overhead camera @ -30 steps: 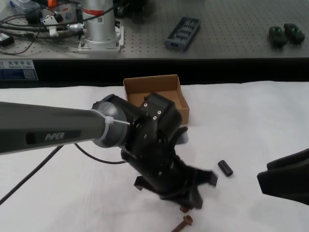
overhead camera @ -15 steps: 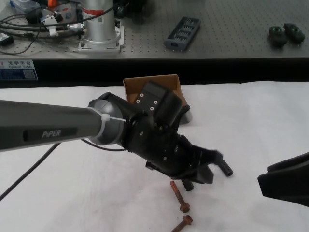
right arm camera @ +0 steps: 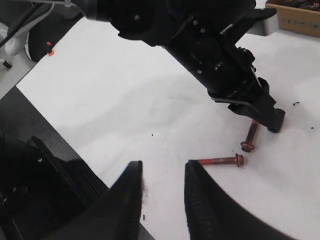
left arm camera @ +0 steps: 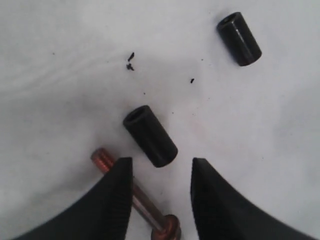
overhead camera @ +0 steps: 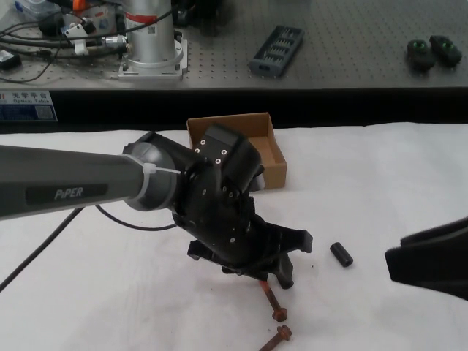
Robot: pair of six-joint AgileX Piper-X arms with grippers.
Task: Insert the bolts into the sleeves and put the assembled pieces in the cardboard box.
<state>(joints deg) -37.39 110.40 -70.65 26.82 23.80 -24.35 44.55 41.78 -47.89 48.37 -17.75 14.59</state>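
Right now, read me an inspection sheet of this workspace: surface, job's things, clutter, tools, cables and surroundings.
Surface: white cloth over the bench.
Job's things: near sleeve and far sleeve lie loose, both without a bolt; long bolt and second bolt lie loose on the cloth; cardboard box is open, its inside partly hidden by an arm.
Clutter: black specks on the cloth.
Tools: left tool open, over the near sleeve's end; right tool open, empty.
Cables: black cable across the cloth; cable bundle on the rear table.
Surroundings: perforated table, metal post, dark rack.
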